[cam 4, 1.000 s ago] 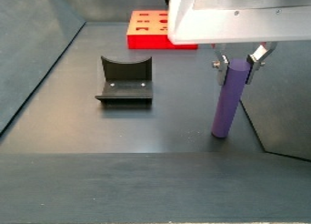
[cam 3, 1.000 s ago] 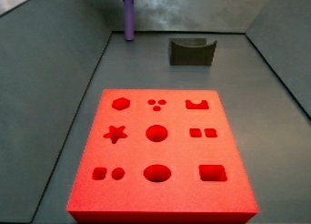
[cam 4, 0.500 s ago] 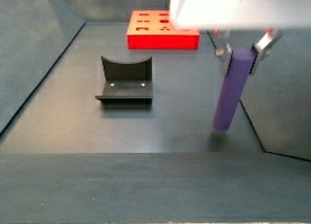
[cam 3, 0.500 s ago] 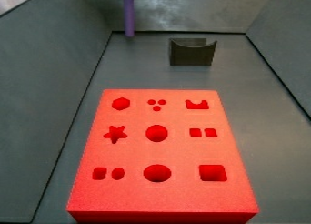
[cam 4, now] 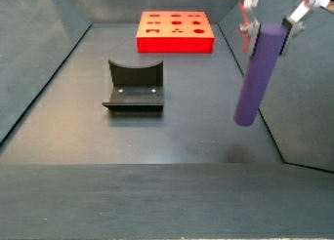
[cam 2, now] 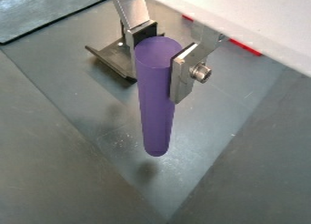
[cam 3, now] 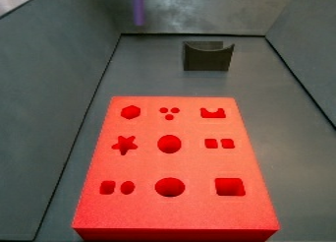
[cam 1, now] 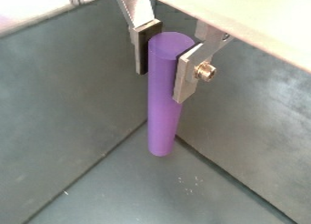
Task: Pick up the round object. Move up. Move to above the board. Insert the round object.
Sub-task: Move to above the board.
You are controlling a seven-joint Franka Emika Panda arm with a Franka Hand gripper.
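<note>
The gripper (cam 1: 166,53) is closed on the upper part of the round object (cam 1: 163,96), with one silver finger plate (cam 1: 191,71) on each side of the purple rod, as both wrist views show. The rod hangs nearly upright, and in a side view its lower end (cam 4: 247,115) is clearly above the dark floor (cam 4: 156,137), not touching it. In that side view the gripper (cam 4: 275,12) is at the upper right of the frame, mostly cut by the top edge. The board (cam 4: 175,31) lies at the top centre of this view, well apart from the rod, and the fixture (cam 4: 133,86) stands left of centre, between the board and the near edge. In a side view from the opposite end, the board (cam 3: 176,167) fills the lower half of the frame, the fixture (cam 3: 206,55) stands behind it, and only a short purple piece of the rod (cam 3: 138,4) shows at the top edge, left of centre.
</note>
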